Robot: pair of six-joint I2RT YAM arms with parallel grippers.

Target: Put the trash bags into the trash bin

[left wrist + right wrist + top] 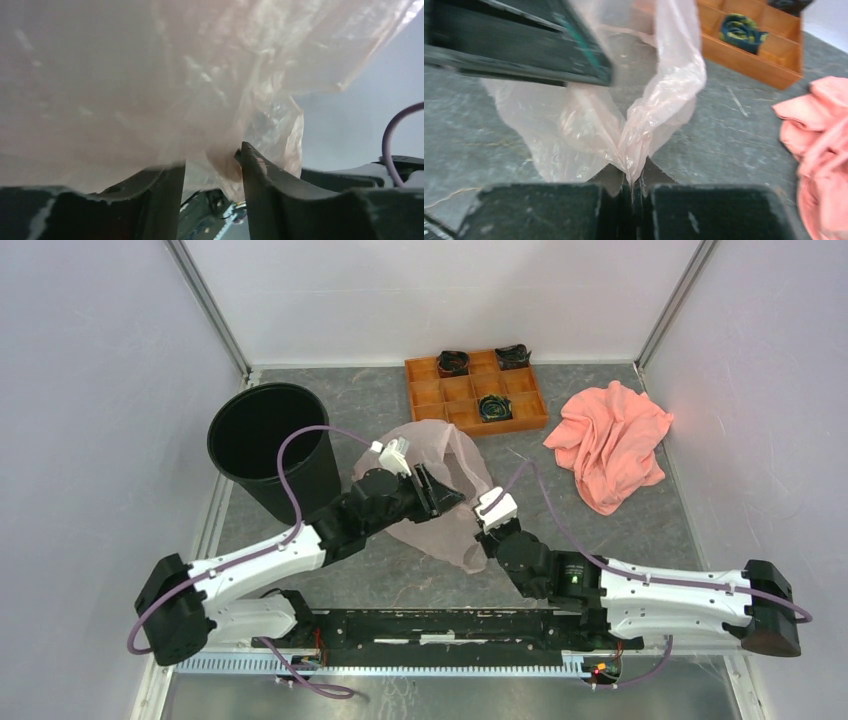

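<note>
Top external view, from left: trash bin (300, 480) upright at far left; left arm stretched diagonally past it, left gripper (440, 492) over the trash bag (450, 445); trash bag held up above the table just right of the bin, long axis far-to-near; right arm folded inward, right gripper (478, 540) at its near end. Left wrist view alone: jaws parted, film draped across; right wrist view alone: clenched on a pinched fold, orange tray (744, 55) and pink cloth (819, 140) beyond.

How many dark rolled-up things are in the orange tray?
3 dark rolls, all in the orange tray: two in its back row, left and right, one nearer the front. None looks hidden.
</note>
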